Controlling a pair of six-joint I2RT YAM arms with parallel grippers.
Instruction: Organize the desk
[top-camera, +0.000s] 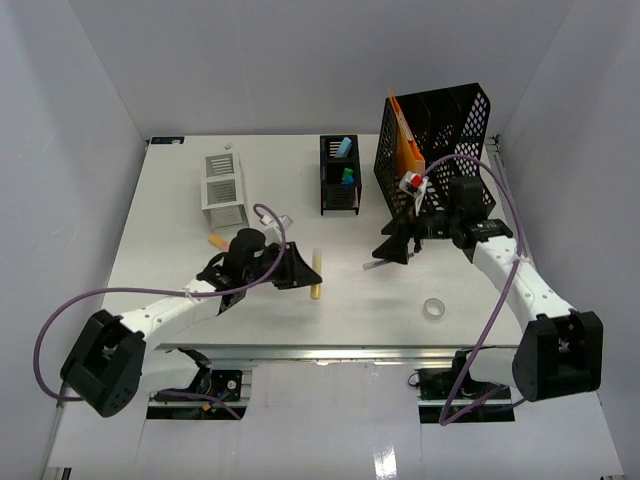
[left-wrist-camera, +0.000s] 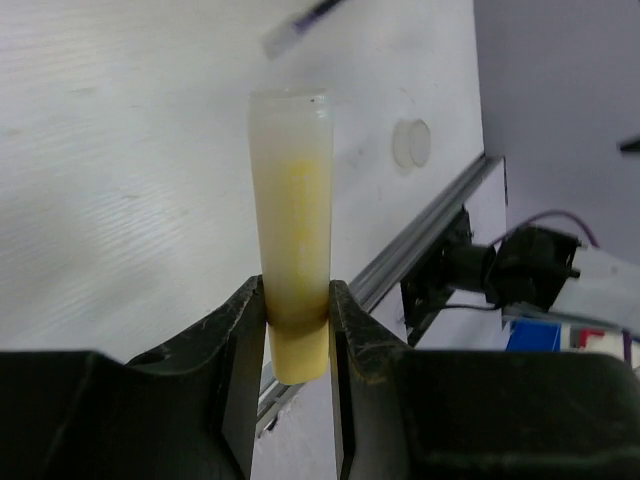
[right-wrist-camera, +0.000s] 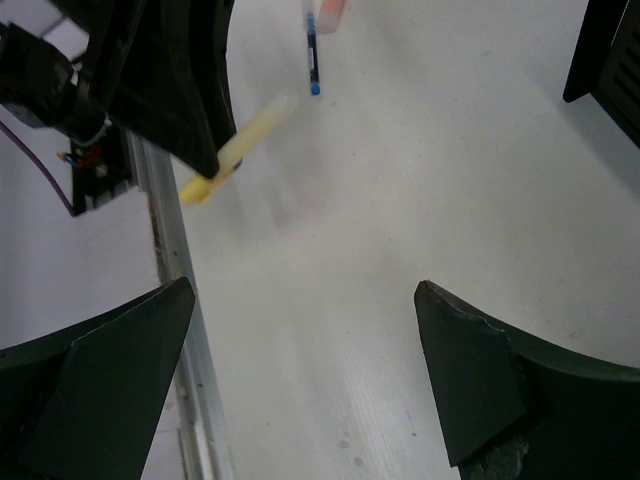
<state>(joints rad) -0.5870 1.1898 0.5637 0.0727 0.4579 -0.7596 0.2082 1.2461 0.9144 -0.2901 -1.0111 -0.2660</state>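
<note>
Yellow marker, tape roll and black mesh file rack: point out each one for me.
yellow marker (left-wrist-camera: 292, 230), left wrist view, middle of its barrel above the jaws
tape roll (top-camera: 426, 310), top external view, left side of its ring
black mesh file rack (top-camera: 460, 120), top external view, its mesh side wall

Your desk (top-camera: 380, 320) is a white tabletop with a metal rail (top-camera: 330, 351) along its near edge. Along the far side you have 3 organizers: a white mesh box (top-camera: 223, 185), a small black caddy (top-camera: 340, 178) and a tall black mesh rack (top-camera: 440, 130). A tape roll (top-camera: 433, 309) lies near the rail, and a blue pen (right-wrist-camera: 312, 60) lies mid-desk.
</note>
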